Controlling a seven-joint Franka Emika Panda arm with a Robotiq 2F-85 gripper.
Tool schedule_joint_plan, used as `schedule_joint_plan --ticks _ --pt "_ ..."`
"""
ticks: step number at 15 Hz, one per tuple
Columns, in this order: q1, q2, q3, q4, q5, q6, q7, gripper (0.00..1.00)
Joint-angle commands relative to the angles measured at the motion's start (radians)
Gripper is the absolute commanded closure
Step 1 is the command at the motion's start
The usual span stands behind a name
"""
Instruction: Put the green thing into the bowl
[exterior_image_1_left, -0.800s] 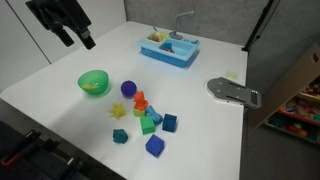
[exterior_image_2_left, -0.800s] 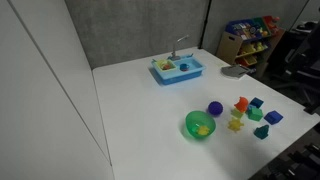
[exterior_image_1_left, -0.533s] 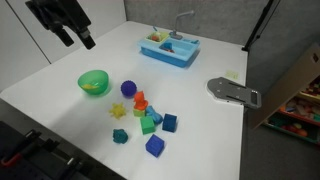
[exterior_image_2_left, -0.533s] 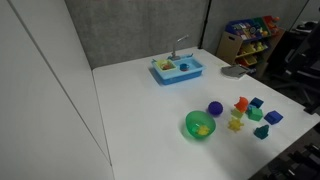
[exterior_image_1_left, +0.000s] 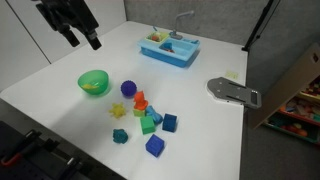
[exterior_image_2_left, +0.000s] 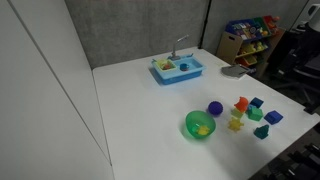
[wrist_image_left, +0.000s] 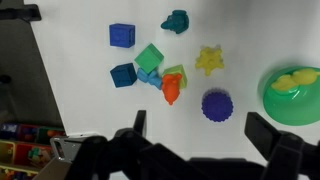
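Note:
The green thing, a dark teal toy figure (exterior_image_1_left: 120, 136), lies on the white table at the near edge of a cluster of toy blocks; it also shows in the other exterior view (exterior_image_2_left: 260, 131) and in the wrist view (wrist_image_left: 177, 21). The bright green bowl (exterior_image_1_left: 93, 82) stands left of the cluster with a yellow piece inside; it also shows in an exterior view (exterior_image_2_left: 200, 125) and at the right edge of the wrist view (wrist_image_left: 295, 95). My gripper (exterior_image_1_left: 80, 30) hangs high above the table's far left, well away from both. In the wrist view its jaws (wrist_image_left: 200, 135) are open and empty.
The cluster holds a purple ball (exterior_image_1_left: 128, 89), a yellow star (exterior_image_1_left: 119, 111), an orange piece (exterior_image_1_left: 139, 100), a light-green cube (exterior_image_1_left: 148, 124) and two blue cubes (exterior_image_1_left: 169, 122) (exterior_image_1_left: 154, 146). A blue toy sink tray (exterior_image_1_left: 170, 50) stands at the back. A grey plate (exterior_image_1_left: 232, 92) lies at the right edge.
My gripper has shifted slightly to the right in the exterior view. The blocks and the bowl have not moved.

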Motion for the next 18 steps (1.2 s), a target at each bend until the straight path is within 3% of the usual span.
schedule_joint_plan --ticks 1,5,13,18 --pt "0.016 0.136 -0.034 0.098 0.020 0.028 -0.021 0.00" --pt "0.032 0.224 -0.073 0.118 0.070 0.033 -0.067 0.00" --pt "0.010 0.287 -0.169 0.022 0.135 0.054 -0.219 0.00" --pt "-0.032 0.370 -0.233 -0.035 0.098 0.171 -0.289 0.00"
